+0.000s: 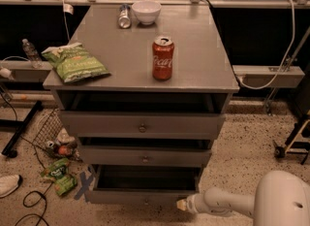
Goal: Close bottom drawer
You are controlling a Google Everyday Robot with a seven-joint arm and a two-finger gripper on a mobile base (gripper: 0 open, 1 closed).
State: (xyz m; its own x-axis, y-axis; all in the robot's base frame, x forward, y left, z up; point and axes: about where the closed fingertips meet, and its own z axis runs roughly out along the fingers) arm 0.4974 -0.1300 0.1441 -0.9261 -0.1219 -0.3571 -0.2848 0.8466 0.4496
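**Down low at the right: bottom drawer (140, 197) open, the push under way**

Nearest to us, at the lower right, our white arm (227, 203) reaches leftward close above the floor. The gripper (182, 204) at its end sits just beside the right-hand end of the bottom drawer's front, level with that front. It touches the wood. The claw is drawn narrow. It carries nothing that we can see.

Behind it, the bottom drawer stands pulled well out from the cabinet. Its dark inside is open to view, and its plain front is the part of the cabinet nearest us. We judge that a little of the closing is done. The approach is complete, and the rest of the push remains: we have to press the front straight back until it lines up with the cabinet face.

Above it, the middle drawer (145, 157) and the wide top drawer (142, 124) each show a dark gap. They are not our job.

Farther back, the cabinet top (203, 50) carries a red cola can (162, 58), a green crisp bag (75, 63), a white bowl (146, 11) and a silver can (124, 16). All of these are well apart from the gripper, so the push should not disturb them.
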